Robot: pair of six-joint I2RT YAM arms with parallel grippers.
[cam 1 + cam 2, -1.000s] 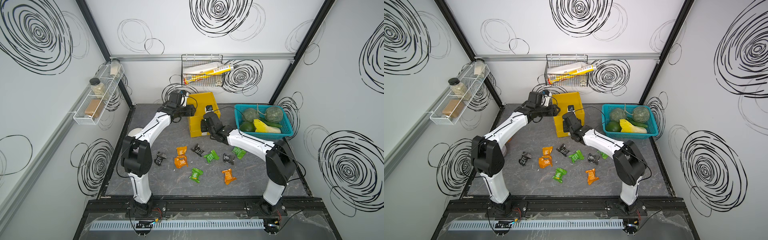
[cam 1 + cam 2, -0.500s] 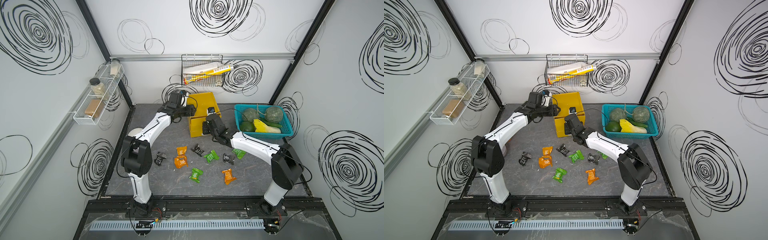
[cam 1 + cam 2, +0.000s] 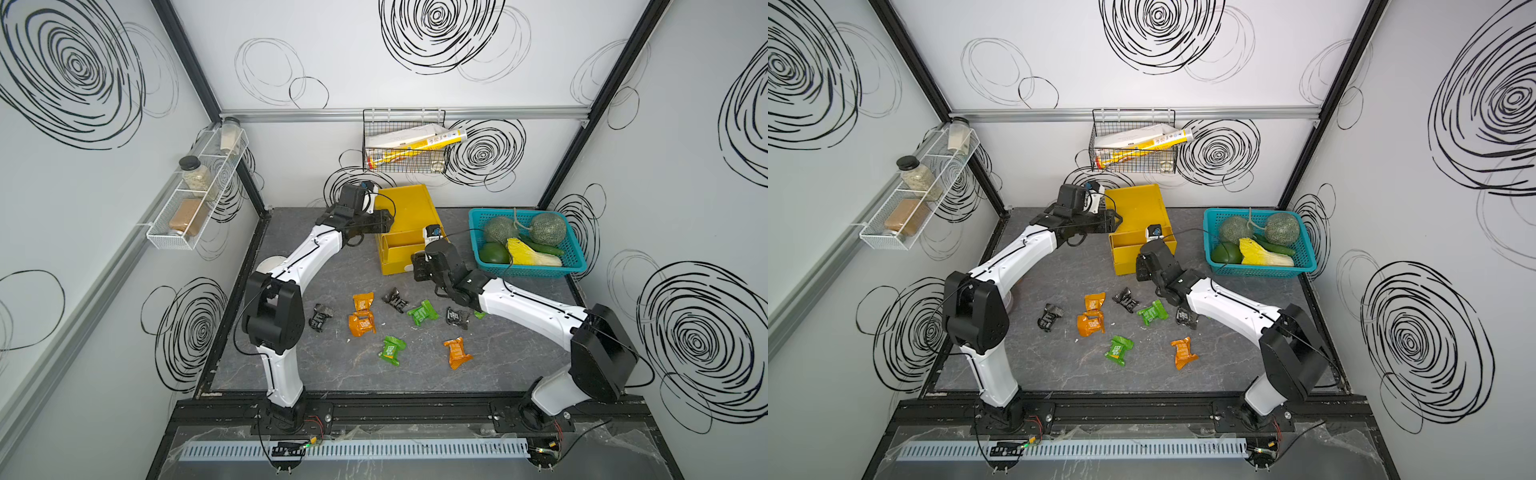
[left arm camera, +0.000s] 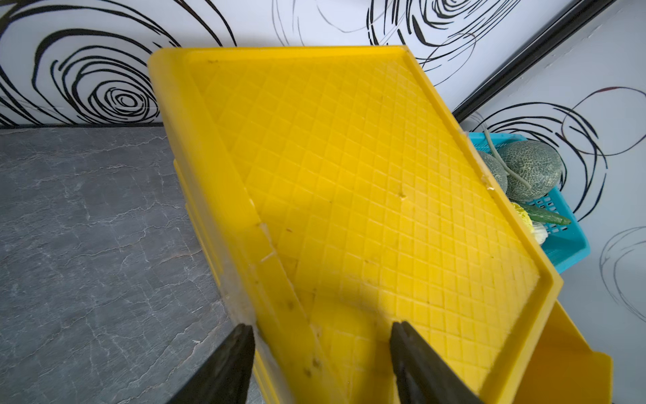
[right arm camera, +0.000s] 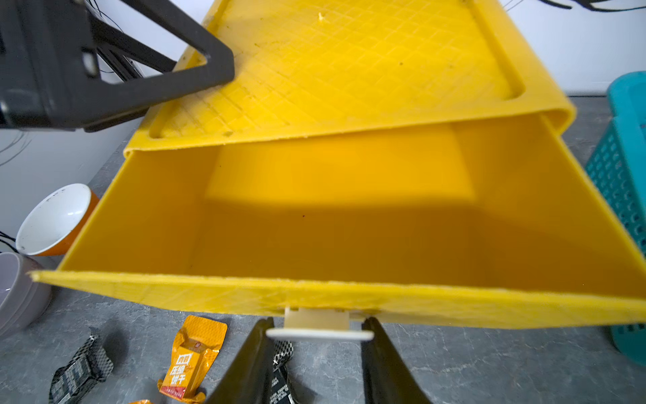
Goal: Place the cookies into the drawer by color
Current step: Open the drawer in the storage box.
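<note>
Grey tabletop (image 3: 332, 374): right gripper (image 5: 320, 328) has drawn drawer (image 5: 314, 290) further out.

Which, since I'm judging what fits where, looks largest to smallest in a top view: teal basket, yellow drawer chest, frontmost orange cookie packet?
1. teal basket and yellow drawer chest: too alike to rank; the chest's top sits nearer the camera.
2. frontmost orange cookie packet: clearly smallest.

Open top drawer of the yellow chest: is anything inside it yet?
Nothing shows inside the open drawer: its floor is bare yellow. Its rear stretch runs under the chest's top, so that part is hidden.
</note>
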